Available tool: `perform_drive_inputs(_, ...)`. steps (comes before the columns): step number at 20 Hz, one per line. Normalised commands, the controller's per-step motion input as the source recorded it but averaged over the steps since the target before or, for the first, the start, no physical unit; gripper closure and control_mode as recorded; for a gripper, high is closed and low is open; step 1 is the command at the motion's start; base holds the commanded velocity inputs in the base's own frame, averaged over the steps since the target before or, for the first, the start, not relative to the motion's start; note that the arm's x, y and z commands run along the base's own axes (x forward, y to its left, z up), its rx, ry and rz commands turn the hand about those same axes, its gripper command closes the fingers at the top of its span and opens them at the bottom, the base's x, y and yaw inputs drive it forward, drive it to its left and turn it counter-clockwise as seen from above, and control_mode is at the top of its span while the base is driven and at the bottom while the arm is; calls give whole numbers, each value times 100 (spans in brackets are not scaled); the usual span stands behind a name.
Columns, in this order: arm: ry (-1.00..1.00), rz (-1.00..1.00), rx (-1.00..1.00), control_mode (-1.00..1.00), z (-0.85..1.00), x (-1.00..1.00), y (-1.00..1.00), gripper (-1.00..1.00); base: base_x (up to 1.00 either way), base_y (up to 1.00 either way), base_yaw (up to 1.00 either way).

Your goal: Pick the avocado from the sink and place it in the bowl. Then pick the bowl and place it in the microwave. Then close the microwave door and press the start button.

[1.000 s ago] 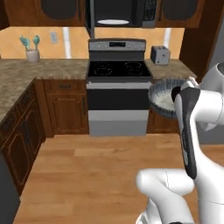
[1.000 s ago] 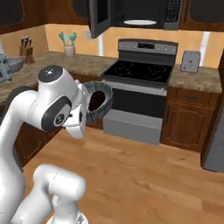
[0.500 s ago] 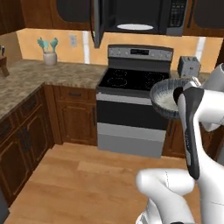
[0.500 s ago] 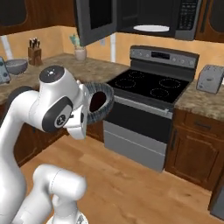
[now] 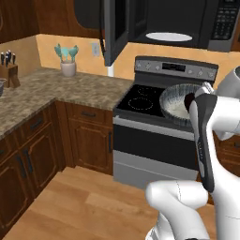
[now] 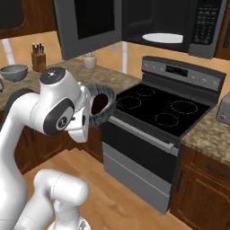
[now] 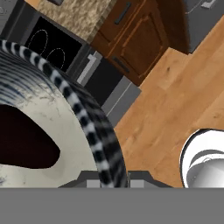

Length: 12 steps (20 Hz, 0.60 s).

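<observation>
Gripper (image 7: 107, 177) clamped on bowl (image 7: 65, 131) rim, avocado (image 7: 24, 140) inside, held w/ bowl tilted

You have the round blue-grey bowl with streaked dark sides and a pale speckled inside (image 5: 177, 104) held up in the air in front of the stove, tipped so its opening faces partly sideways. The small, nearly black egg-shaped avocado (image 5: 189, 100) lies inside it, against the pale wall. Above, the wide black boxy microwave (image 6: 179, 22) stands open, its white round turntable plate (image 6: 163, 37) bare, and its black windowed door (image 6: 87, 24) swung out to the left.
</observation>
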Motion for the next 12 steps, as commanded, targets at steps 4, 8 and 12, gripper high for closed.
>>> perform_drive_inputs(4, 0, 0, 0, 100, 0, 0, 0, 100, 97, -56, 23)
perform_drive_inputs(8, 0, 0, 0, 100, 0, 0, 0, 100, 76, -21, 21)
perform_drive_inputs(12, 0, 0, 0, 100, 0, 0, 0, 100, 79, -21, 23)
